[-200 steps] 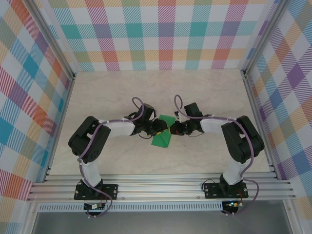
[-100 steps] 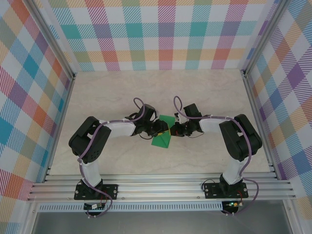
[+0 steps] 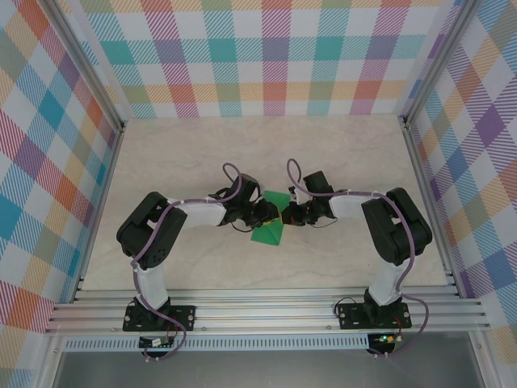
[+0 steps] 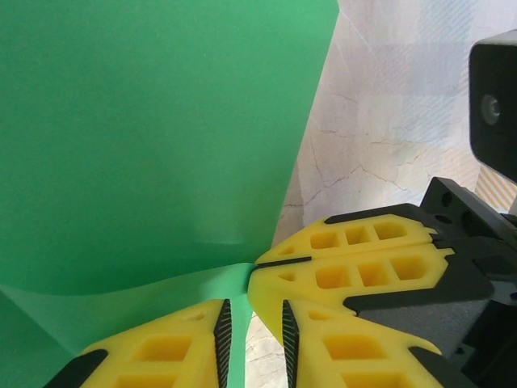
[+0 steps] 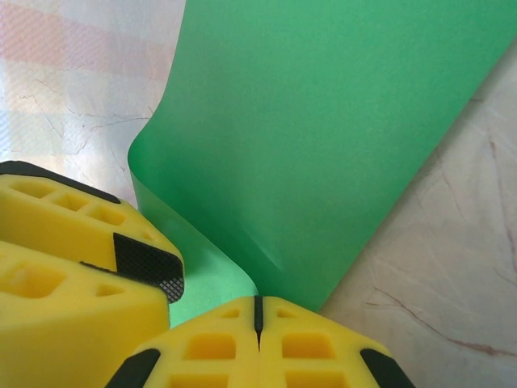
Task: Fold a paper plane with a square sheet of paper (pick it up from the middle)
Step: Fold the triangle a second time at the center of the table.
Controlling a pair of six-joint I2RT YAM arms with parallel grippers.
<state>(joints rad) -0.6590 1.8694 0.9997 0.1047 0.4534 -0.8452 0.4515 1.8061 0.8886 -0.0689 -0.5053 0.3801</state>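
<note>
Top external view has the square sheet of paper [image 3: 270, 229] dead centre on the table [image 3: 186, 153], bent into a narrow four-sided shape with one flap raised. I'd call this an early fold, nowhere near a pointed dart: nose folds, centre crease and wings all look left to do. Left wrist view: the left gripper [image 4: 254, 314], at the sheet's 9 o'clock, has its jaws a narrow gap apart with a curled strip of green between them, not pinched. Right wrist view: the right gripper [image 5: 258, 302], at 3 o'clock, is clamped tight on the sheet's edge. The two sets of fingers sit just beside each other, so there's little slack. Bare tabletop lies at 12 and 6 o'clock, with the plaid walls [image 3: 266, 56] well apart.
</note>
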